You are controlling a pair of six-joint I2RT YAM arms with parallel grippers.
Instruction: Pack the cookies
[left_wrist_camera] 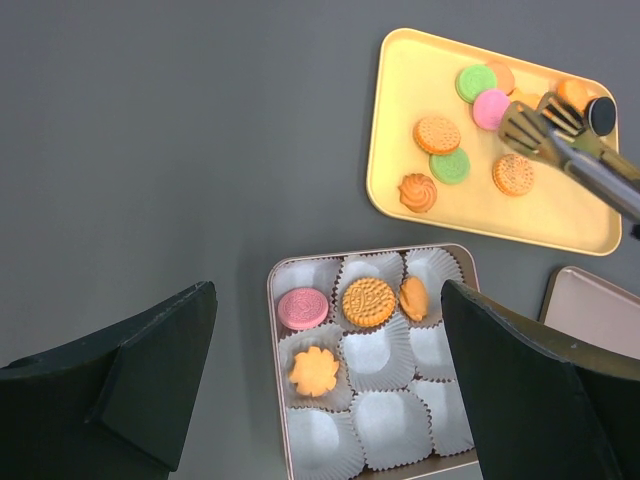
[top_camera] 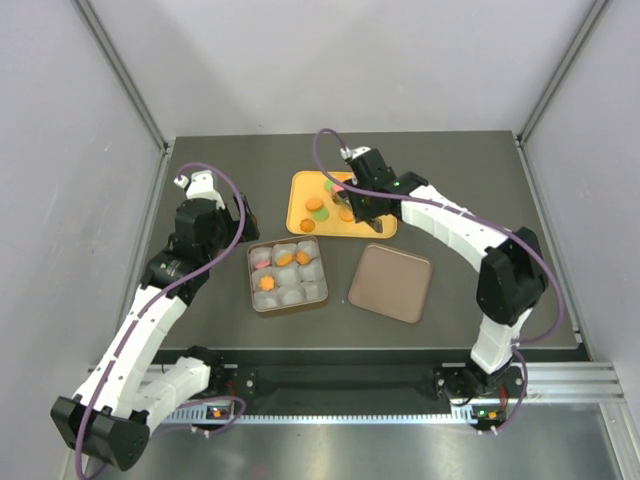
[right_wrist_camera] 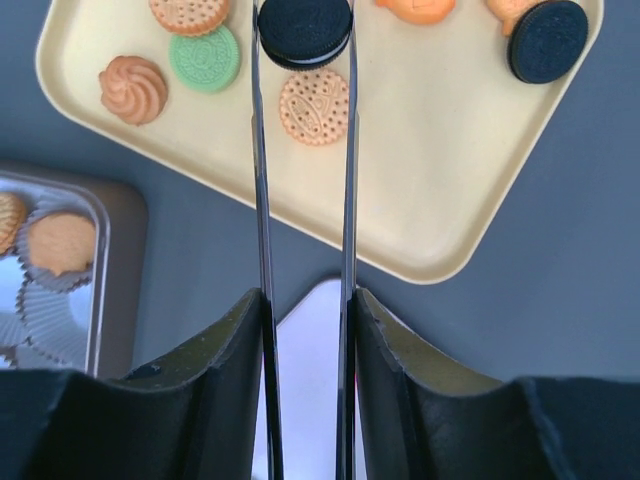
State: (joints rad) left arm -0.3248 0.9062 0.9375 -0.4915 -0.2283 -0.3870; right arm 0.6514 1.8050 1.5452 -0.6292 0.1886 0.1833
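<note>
Several cookies lie on the yellow tray [top_camera: 300, 195], among them a green cookie [left_wrist_camera: 450, 165], a pink cookie [left_wrist_camera: 491, 108], an orange cookie [right_wrist_camera: 313, 106] and a black cookie [right_wrist_camera: 545, 40]. My right gripper [right_wrist_camera: 305, 320] is shut on metal tongs [right_wrist_camera: 262, 200]. The tong tips pinch another black cookie [right_wrist_camera: 304, 30] over the tray. The tin box [top_camera: 250, 280] of white paper cups holds a pink cookie [left_wrist_camera: 302, 308] and three orange ones [left_wrist_camera: 368, 301]. My left gripper [left_wrist_camera: 330, 390] is open and empty, above the box's left side.
The brown lid [top_camera: 390, 283] lies right of the box, in front of the tray. The tray sits behind the box at the table's middle back. Grey walls enclose the table on three sides.
</note>
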